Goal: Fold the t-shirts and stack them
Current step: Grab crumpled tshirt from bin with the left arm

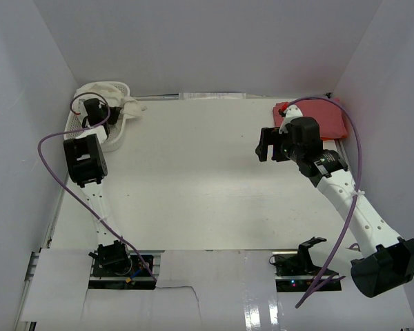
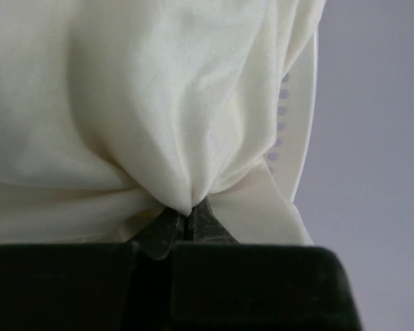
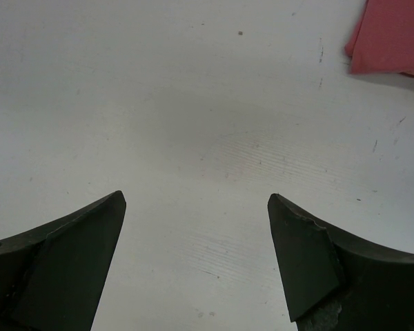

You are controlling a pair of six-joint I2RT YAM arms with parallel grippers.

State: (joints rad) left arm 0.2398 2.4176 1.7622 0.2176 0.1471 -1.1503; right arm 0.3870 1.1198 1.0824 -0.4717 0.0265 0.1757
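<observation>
The left gripper (image 2: 190, 221) has its jaws pressed together on a fold of the cream-white t-shirt (image 2: 159, 103), which bulges just ahead of the fingertips, inside the white mesh basket (image 2: 298, 124). The right gripper (image 3: 196, 198) hangs with jaws wide apart above the table (image 3: 193, 103); the red t-shirt (image 3: 393, 34) lies ahead of it, to the right

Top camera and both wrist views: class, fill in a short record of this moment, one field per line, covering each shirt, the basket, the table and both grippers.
cream shirt: bunched, heaped on the basket
basket: white mesh, far left corner of the table
red shirt: lying flat at the far right corner, partly behind the right arm
left gripper: shut on a pinch of the cream shirt
right gripper: open, holding nothing, above bare table beside the red shirt
table: white, nothing lying in the middle
stack: not yet made; shirts at opposite corners
</observation>
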